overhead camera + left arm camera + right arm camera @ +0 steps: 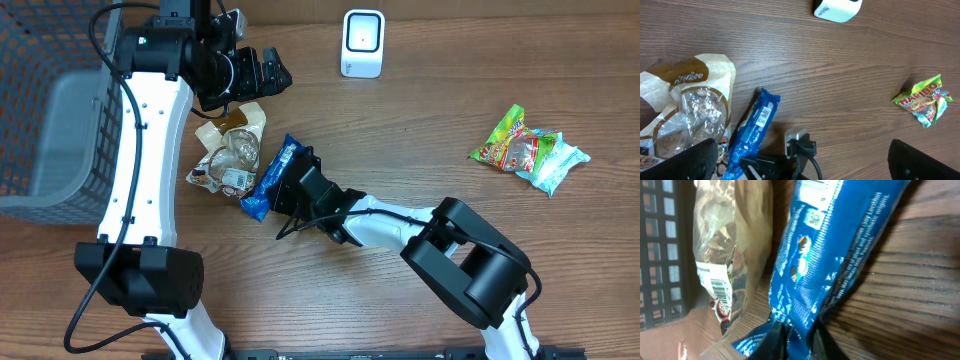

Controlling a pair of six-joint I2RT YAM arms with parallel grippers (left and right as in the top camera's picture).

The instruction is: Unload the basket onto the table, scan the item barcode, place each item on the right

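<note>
The item is a blue snack packet [272, 180] lying on the wooden table, its white barcode label facing up in the left wrist view [756, 127]. My right gripper [284, 192] pinches the packet's near end; in the right wrist view the crinkled blue wrapper [830, 265] is squeezed between the two dark fingers [799, 339]. The white barcode scanner [362, 43] stands at the table's far edge, also in the left wrist view [836, 9]. My left gripper [268, 72] hovers open above and behind the packet, its jaws wide [802, 152] and holding nothing.
A brown and clear cookie bag [228, 150] lies right beside the packet on its left. A grey mesh basket [45, 110] fills the left side. Green and yellow candy bags [528, 150] lie at the right.
</note>
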